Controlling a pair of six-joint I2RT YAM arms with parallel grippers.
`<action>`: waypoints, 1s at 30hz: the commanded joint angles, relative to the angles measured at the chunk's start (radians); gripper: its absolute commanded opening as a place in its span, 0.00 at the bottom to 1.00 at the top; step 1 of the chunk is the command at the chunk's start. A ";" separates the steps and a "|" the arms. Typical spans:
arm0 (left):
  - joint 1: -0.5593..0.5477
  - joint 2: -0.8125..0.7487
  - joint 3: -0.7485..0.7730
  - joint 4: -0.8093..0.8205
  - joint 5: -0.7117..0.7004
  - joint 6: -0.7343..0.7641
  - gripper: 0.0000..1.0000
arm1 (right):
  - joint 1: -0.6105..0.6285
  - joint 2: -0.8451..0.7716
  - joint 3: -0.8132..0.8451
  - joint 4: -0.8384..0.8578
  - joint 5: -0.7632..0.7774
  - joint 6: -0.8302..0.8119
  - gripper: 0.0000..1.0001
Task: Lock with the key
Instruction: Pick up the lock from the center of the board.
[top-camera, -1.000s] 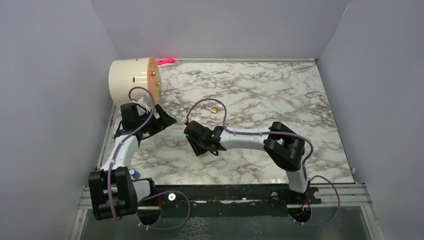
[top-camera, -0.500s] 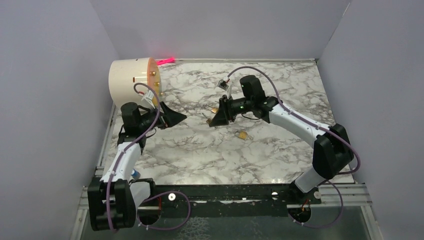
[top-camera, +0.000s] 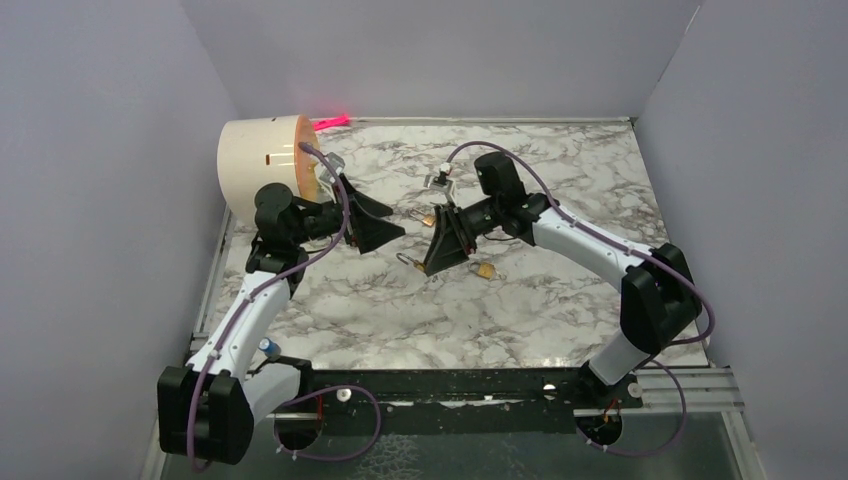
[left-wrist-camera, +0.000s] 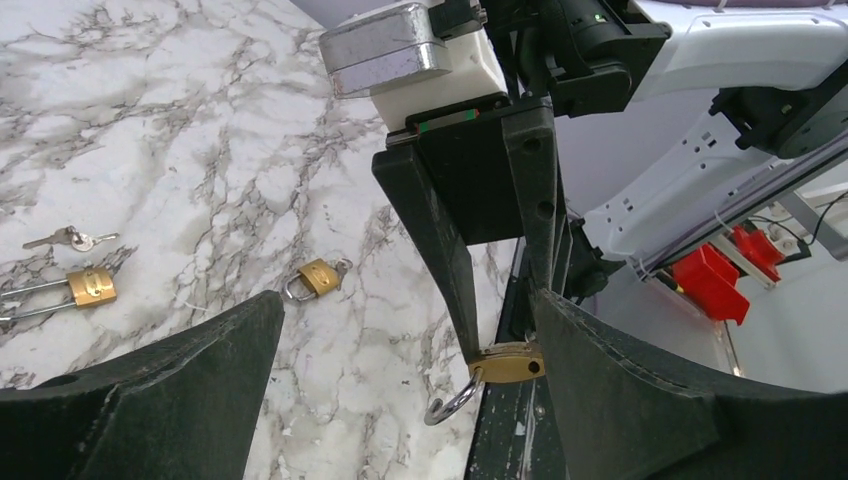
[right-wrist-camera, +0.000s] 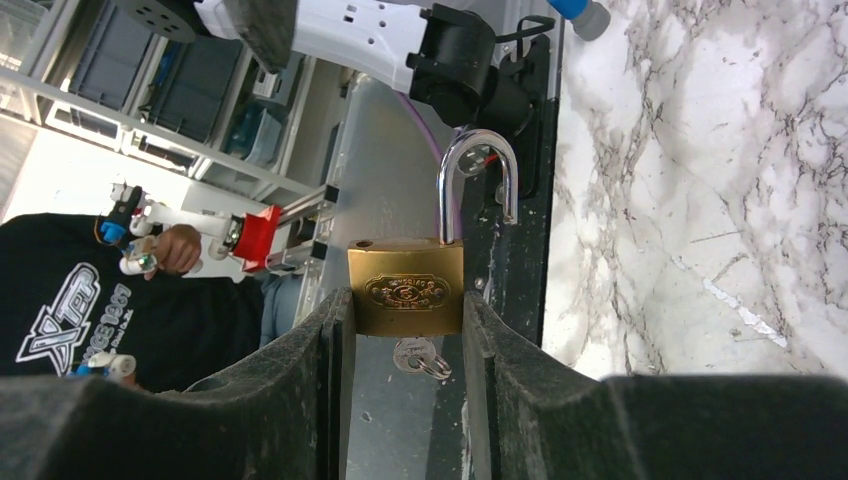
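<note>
My top camera looks down from behind on the whole surface (top-camera: 520, 300); both wrist cameras see closely the same padlock (right-wrist-camera: 405, 290).

a robotics lab, set up as a closed test cell. the marble-patterned surface (top-camera: 520, 310) is boxed in on three sides by plain pale panels (top-camera: 90, 150), and two white robot arms (top-camera: 590, 240) are bolted to a black rail (top-camera: 450, 385) on aluminium framing. past the cell, the right wrist view shows shelving with grey storage bins (right-wrist-camera: 190, 95), red fixtures (right-wrist-camera: 258, 235) and a person (right-wrist-camera: 70, 320) in a black printed t-shirt.
</note>
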 joint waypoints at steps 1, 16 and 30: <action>-0.003 0.024 0.044 0.023 0.123 0.026 0.94 | 0.001 -0.053 -0.017 0.036 -0.070 0.012 0.34; -0.074 0.029 -0.042 0.022 0.298 -0.003 0.63 | -0.007 -0.048 0.006 0.020 -0.014 0.011 0.33; -0.075 0.028 -0.074 0.022 0.257 0.003 0.22 | -0.026 -0.054 0.007 -0.008 0.015 -0.003 0.33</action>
